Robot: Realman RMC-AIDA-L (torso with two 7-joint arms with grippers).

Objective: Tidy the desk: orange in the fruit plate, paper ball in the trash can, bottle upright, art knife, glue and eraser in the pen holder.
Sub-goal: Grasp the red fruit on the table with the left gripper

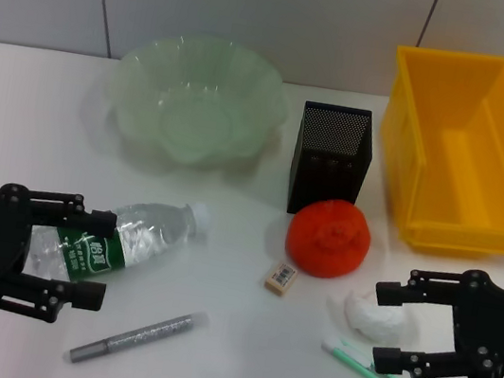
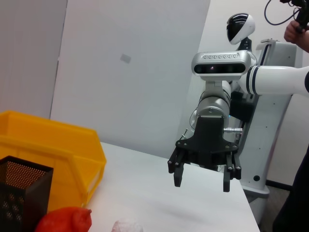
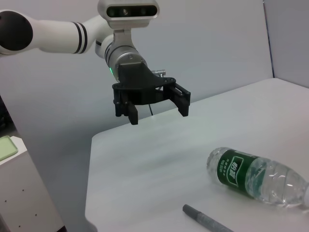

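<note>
Bottle (image 1: 119,243) lies flat below the left gripper (image 1: 97,256)'s wide fingers; green label reads 怡宝. Paper ball (image 1: 376,316) sits below the right gripper (image 1: 386,323)'s wide fingers.

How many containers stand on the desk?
3, along the far side: the fruit plate on the left, the pen holder in the middle, the trash can on the right. None seems hidden.

The bottle (image 1: 121,243), lying on its side near the desk's (image 1: 207,355) left edge, carries a green label with white Chinese characters that look like 怡宝 (the smaller print below them cannot be made out). The eraser (image 1: 281,278) bears a printed label too small to read.
</note>
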